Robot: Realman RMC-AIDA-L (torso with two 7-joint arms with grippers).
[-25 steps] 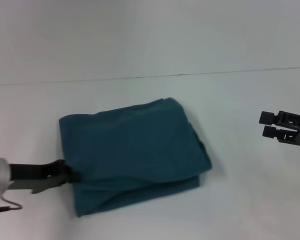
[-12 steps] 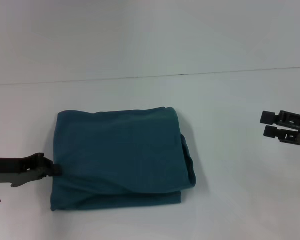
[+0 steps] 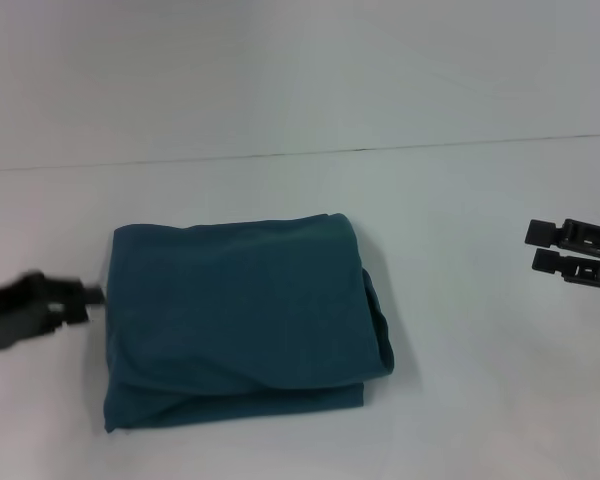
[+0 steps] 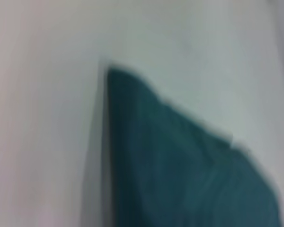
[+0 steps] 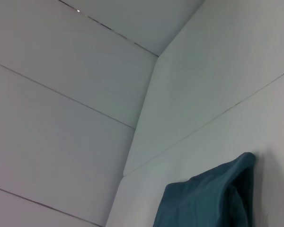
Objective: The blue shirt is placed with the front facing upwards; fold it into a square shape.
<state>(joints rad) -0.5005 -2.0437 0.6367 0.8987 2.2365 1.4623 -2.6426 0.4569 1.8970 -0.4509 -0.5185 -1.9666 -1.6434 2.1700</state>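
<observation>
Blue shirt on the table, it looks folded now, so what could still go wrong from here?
1. The left tool sits right at the blue shirt's left edge; if it snags cloth while leaving, the fold could drag open.
2. The near layers look uneven, with a lower flap sticking out at the front, so the square may come out sloppy.
3. The right edge bulges loosely and could spring open. The right tool hangs well clear on the right.

The blue shirt is showing as soft, matt teal cloth, lying in smooth folded layers with faint creases. The table beneath is presenting a smooth, matt white surface. The right gripper, at right frame edge, is appearing as matt black plastic.
</observation>
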